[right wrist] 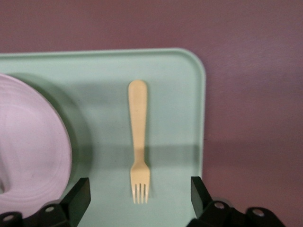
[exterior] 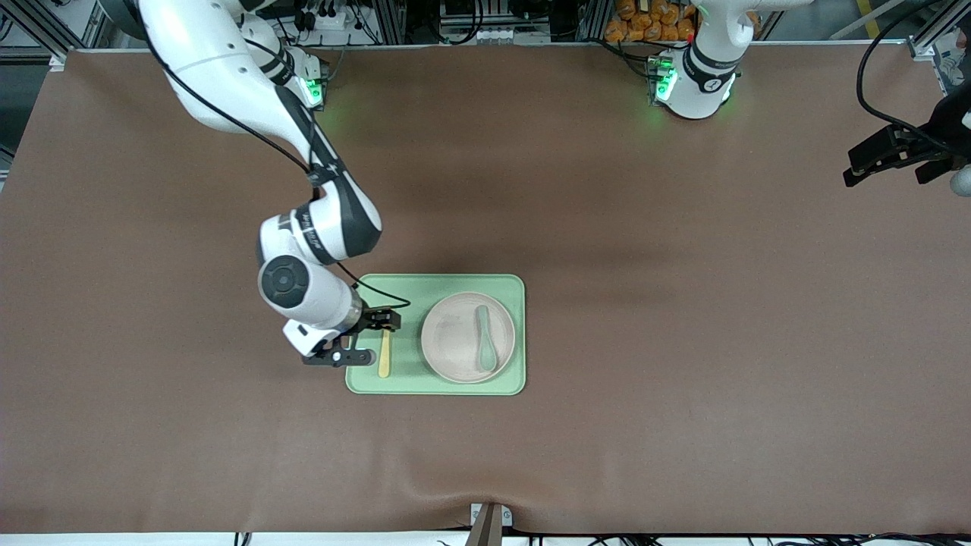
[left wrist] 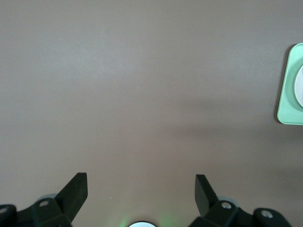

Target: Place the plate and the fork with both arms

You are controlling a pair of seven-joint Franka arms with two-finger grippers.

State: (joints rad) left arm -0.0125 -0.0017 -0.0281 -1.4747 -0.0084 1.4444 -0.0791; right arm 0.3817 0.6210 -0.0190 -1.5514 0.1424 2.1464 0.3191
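Looking down through the right wrist view, I see the fork (right wrist: 138,142) lying flat on the green tray (right wrist: 180,94), right under my right gripper (right wrist: 140,194), whose fingers stand spread wide on either side of the tines with nothing between them. It's let go. In the front view that right gripper (exterior: 362,337) hangs over the tray's edge toward the right arm's end of the table, the fork (exterior: 385,353) just beneath it.

I judge the fork light, stiff plastic, thin and a bit slick, so if I need it again I'd pinch the slim handle across its width, near the middle. It's pale yellow, with a rounded handle end and short tines.

Beside the gripper, toward the left arm's end, the plate (exterior: 467,337) sits on the same tray: round, pale pinkish beige, matte, shallow rim. A grey-green spoon (exterior: 484,349) lies on it. I'd expect it light but rigid, best taken at the rim.

My left gripper (exterior: 891,155) waits with fingers apart over bare table (left wrist: 142,94), well away.
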